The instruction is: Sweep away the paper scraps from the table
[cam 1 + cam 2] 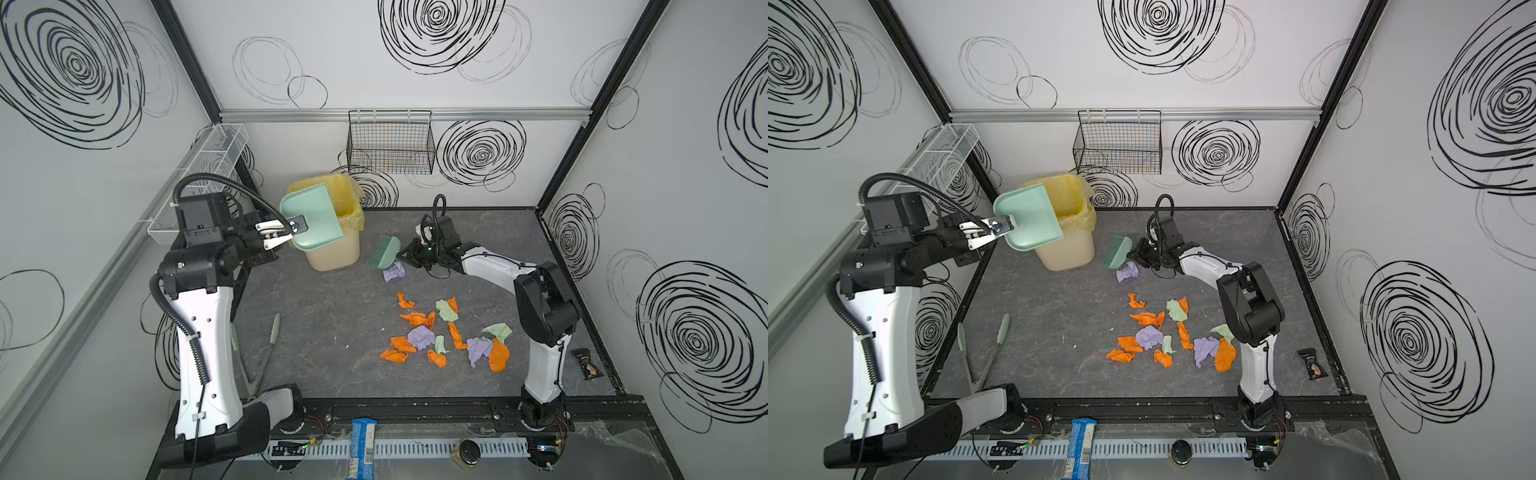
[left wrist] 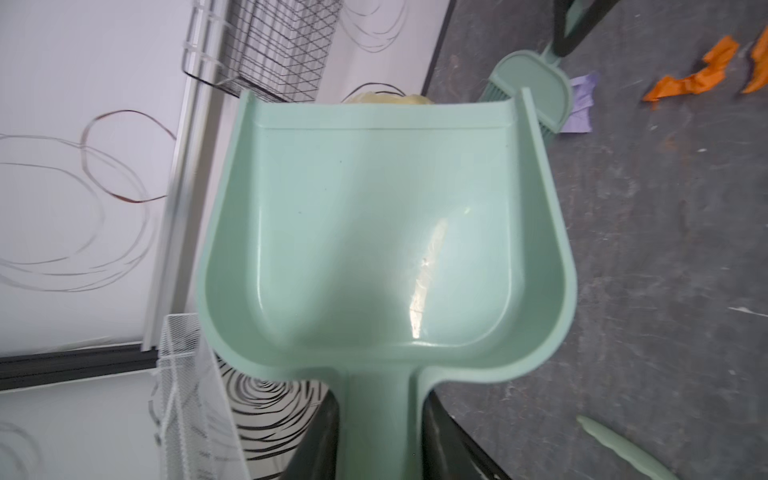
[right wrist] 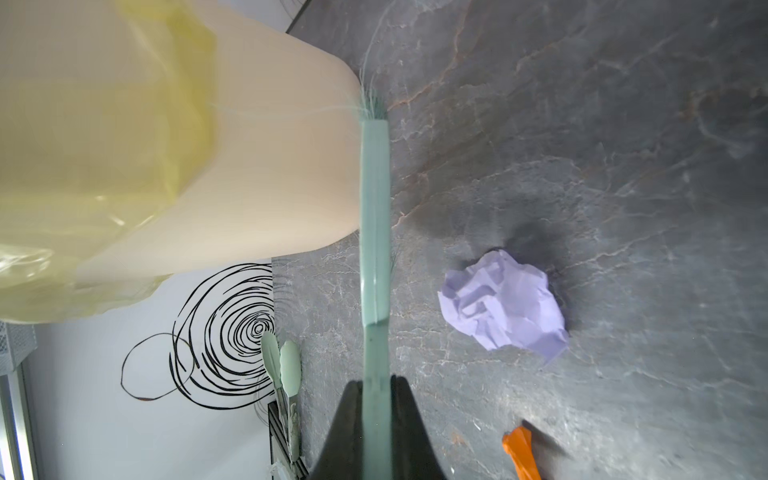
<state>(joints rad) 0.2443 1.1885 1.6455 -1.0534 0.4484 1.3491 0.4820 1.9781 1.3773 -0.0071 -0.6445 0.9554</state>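
Dustpan (image 2: 382, 232), empty, clamped by handle in L jaws above bin (image 1: 332, 253); R jaws clamped on brush (image 1: 384, 251), lilac scrap (image 3: 505, 301) just beside them, other paper scraps (image 1: 422, 337) well apart on tabletop (image 1: 324, 324) — best set pan lip flat, then short strokes.

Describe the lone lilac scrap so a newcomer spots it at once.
Find the cream, yellow-lined bin at the table's back. Just right of it in both top views is the mint brush, and the lilac scrap lies beside its head. Other lilac scraps sit in the main pile nearer the front; this one lies alone.
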